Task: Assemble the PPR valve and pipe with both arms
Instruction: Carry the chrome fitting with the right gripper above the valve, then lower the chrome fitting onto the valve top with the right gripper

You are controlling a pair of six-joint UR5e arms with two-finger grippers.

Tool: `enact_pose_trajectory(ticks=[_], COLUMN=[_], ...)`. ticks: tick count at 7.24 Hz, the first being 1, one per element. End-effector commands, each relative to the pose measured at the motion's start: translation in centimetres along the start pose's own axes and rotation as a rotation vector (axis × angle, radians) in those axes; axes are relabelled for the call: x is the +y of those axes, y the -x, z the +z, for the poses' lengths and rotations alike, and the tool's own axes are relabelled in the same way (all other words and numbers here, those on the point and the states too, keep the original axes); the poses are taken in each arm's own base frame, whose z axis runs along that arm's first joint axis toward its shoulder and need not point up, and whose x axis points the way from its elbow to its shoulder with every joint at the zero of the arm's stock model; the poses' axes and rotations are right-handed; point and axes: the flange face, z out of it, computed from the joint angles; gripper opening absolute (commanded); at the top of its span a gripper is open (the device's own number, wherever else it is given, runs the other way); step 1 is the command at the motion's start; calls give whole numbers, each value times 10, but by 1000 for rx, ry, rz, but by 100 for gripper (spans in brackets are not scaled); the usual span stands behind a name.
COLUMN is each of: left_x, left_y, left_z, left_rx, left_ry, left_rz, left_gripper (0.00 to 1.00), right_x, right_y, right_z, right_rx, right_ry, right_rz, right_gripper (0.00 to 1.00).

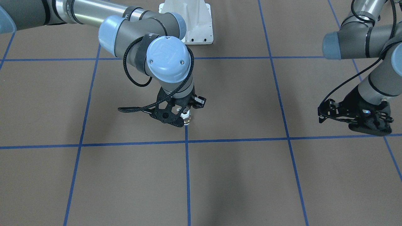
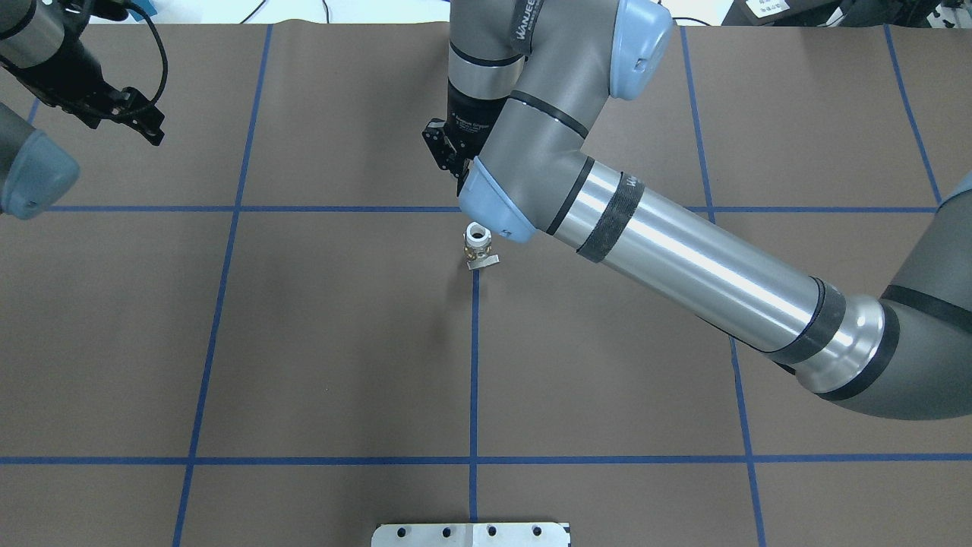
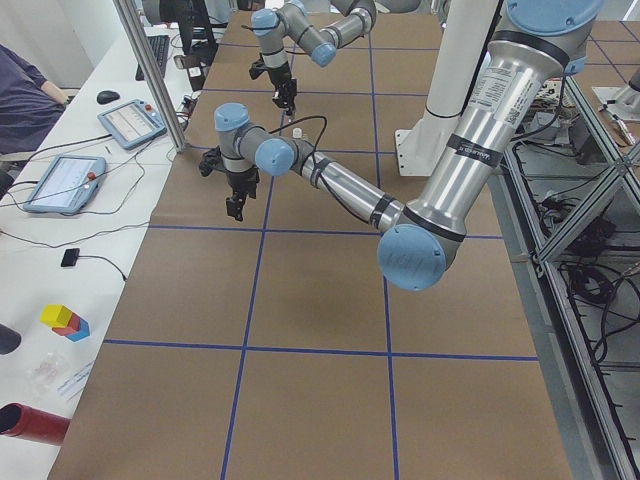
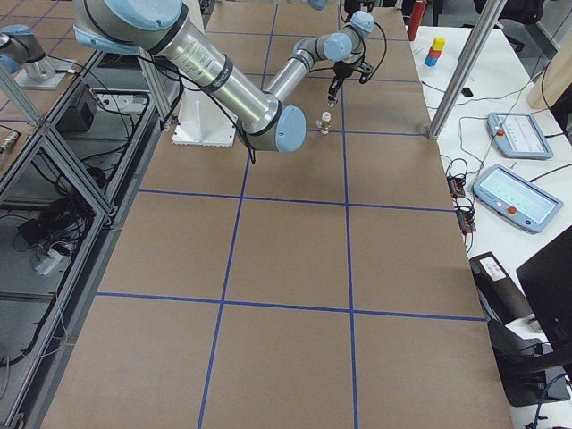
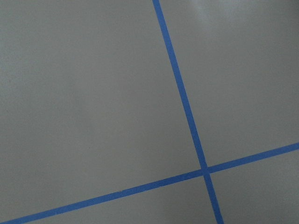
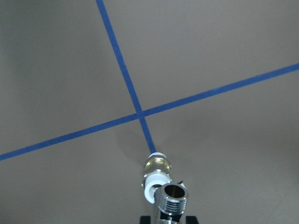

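The PPR valve point(image 2: 478, 245) stands upright on the brown table at a blue tape crossing, white end up, lever to one side. It also shows in the front view point(image 1: 186, 118) and the right wrist view point(image 6: 157, 165). My right gripper point(image 1: 184, 113) hangs directly over it, shut on the pipe point(image 6: 172, 198), a silver threaded fitting with a dark opening. The pipe sits just above the valve's top end; I cannot tell if they touch. My left gripper point(image 1: 373, 125) hovers far to the side, empty, and looks open; no fingers show in its wrist view.
The white arm base plate point(image 2: 471, 534) sits at the robot's edge of the table. Blue tape lines point(image 5: 180, 88) divide the brown surface into squares. An aluminium post point(image 3: 150, 70) and a desk with tablets point(image 3: 130, 122) stand beyond the far edge.
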Motion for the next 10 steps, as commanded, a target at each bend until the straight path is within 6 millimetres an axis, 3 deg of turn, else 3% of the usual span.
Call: enact_pose_trajectory(ticks=[1,10], left_x=[0,1], left_y=[0,0], left_z=[3,7], left_rx=[0,-1], left_ry=[6,13], left_rz=[0,-2], left_gripper=[100,100], right_x=[3,-8], right_y=[1,-7], right_z=[12,37], right_rx=[15,11], right_ry=[10,10], right_rz=[13,-21], right_gripper=[0,0])
